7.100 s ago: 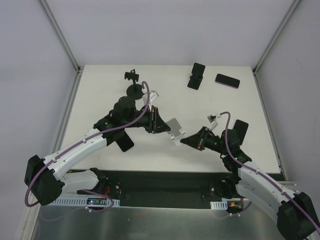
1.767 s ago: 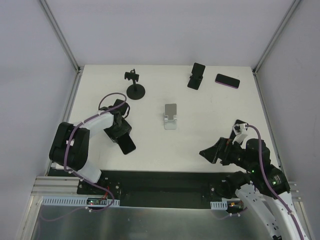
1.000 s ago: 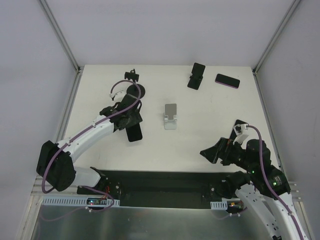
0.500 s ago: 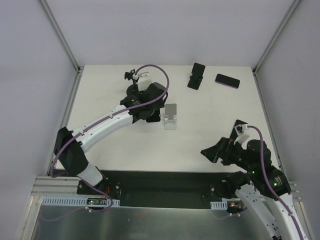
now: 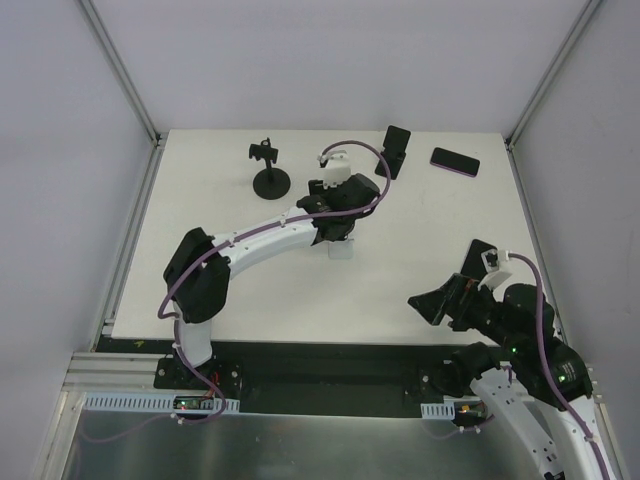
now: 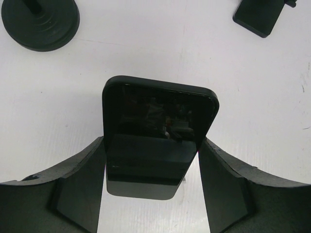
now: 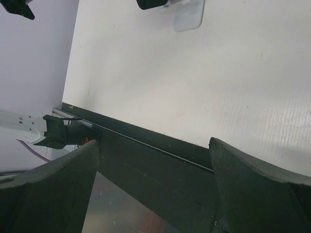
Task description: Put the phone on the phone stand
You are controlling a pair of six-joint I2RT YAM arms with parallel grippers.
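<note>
While the left claw [image 6: 151, 145] grips the black phone [image 6: 158, 121] with both fingers pressed on its long edges, we see the phone held over the white counter [image 5: 430, 230], its glossy face toward the wrist camera, directly above the silver phone stand [image 5: 341, 250]. We cannot tell whether phone and stand touch. The right claw [image 7: 154, 145] is spread wide and holds nothing, near the counter's front right edge, well apart from the stand.
</note>
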